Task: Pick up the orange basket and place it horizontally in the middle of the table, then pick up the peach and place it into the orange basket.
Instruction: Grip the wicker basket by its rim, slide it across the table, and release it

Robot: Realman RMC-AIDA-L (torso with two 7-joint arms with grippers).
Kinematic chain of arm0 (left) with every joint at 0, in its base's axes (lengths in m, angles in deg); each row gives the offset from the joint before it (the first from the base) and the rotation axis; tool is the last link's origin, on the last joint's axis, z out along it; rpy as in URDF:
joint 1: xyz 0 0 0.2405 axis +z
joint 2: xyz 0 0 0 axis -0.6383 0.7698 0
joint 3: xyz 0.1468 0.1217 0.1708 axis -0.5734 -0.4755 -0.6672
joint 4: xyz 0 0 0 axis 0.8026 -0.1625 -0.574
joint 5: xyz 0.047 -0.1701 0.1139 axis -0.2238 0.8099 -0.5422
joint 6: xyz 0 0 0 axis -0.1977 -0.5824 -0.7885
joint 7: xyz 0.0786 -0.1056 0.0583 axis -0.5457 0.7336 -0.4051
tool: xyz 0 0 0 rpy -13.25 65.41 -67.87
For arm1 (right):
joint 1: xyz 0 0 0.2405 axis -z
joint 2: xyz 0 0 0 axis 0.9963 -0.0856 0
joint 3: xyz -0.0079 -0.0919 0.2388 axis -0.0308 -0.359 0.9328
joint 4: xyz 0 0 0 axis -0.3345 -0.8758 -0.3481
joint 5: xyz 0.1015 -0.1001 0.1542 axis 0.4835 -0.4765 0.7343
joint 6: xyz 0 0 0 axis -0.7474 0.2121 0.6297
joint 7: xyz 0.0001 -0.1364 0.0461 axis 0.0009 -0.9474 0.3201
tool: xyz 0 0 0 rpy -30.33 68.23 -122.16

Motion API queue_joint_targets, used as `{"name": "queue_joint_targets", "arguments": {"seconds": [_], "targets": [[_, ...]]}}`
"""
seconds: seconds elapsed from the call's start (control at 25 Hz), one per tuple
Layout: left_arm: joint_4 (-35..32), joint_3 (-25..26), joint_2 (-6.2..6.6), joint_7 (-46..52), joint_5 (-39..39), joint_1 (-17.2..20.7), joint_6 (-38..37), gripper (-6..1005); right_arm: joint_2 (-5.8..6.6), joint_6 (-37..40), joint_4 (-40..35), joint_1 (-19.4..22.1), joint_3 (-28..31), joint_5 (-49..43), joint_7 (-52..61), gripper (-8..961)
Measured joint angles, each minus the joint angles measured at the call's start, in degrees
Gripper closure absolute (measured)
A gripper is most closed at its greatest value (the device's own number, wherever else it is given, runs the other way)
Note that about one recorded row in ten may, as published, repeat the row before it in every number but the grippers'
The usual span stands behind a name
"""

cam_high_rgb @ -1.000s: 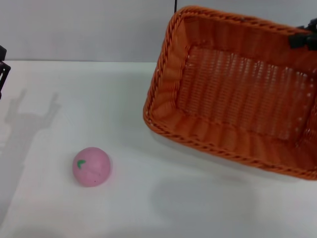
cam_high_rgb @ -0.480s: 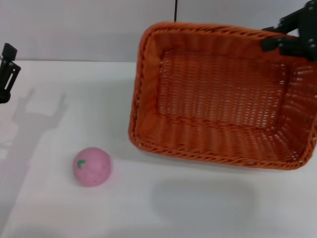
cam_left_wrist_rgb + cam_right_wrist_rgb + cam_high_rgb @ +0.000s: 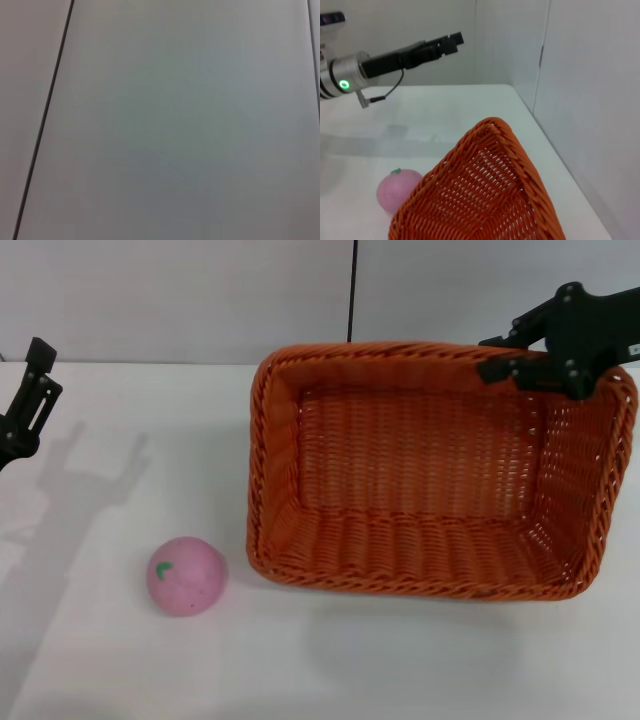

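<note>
the orange basket (image 3: 430,475) sat near the middle of the white surface (image 3: 400,670), long side across, mouth up, its near edge down while the far right corner seemed a touch raised, which we judged meant it was being set down flat for loading. our right gripper (image 3: 530,360) had its fingers pinching that far right rim. the peach (image 3: 186,576) lay just beside the basket's near left corner, and our left gripper (image 3: 28,400) hovered at the far left, its fingers spread wide.
</note>
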Motion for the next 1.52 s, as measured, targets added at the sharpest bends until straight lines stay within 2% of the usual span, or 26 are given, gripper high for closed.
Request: {"name": "queue_joint_targets", "arguments": {"seconds": [0.48, 0.68, 0.8, 0.88, 1.0, 1.2, 1.28, 1.52], "targets": [[0.5, -1.6, 0.00, 0.0, 0.0, 0.9, 0.1, 152, -1.51, -5.1, 0.8, -0.6, -0.1, 1.0, 0.0, 791], [0.5, -3.0, 0.00, 0.0, 0.0, 1.1, 0.1, 152, -1.82, -7.3, -0.4, 0.5, 1.2, 7.8, -3.0, 791], [0.5, -3.2, 0.00, 0.0, 0.0, 1.2, 0.1, 152, -1.53, -8.5, -1.0, 0.8, 1.5, 11.2, -5.4, 791], [0.5, -3.8, 0.00, 0.0, 0.0, 1.3, 0.0, 152, -1.12, -8.7, -1.0, 0.7, 1.6, 11.6, -5.7, 701], [0.5, -3.8, 0.00, 0.0, 0.0, 1.4, 0.0, 153, -1.37, -8.8, -1.6, 1.2, 1.7, 11.7, -6.0, 567], [0.5, -3.8, 0.00, 0.0, 0.0, 1.6, -0.2, 152, -3.16, -8.4, -3.8, 5.0, 3.1, 14.9, -7.3, 486], [0.4, -3.8, 0.04, 0.0, 0.0, 1.6, -0.3, 152, -3.88, -7.7, -4.9, 7.2, 3.3, 17.0, -7.5, 486], [0.1, -4.5, 0.21, 0.0, 0.0, 1.5, 0.0, 153, -6.29, -4.4, -7.1, 16.7, 4.9, 28.0, -8.4, 486]]}}
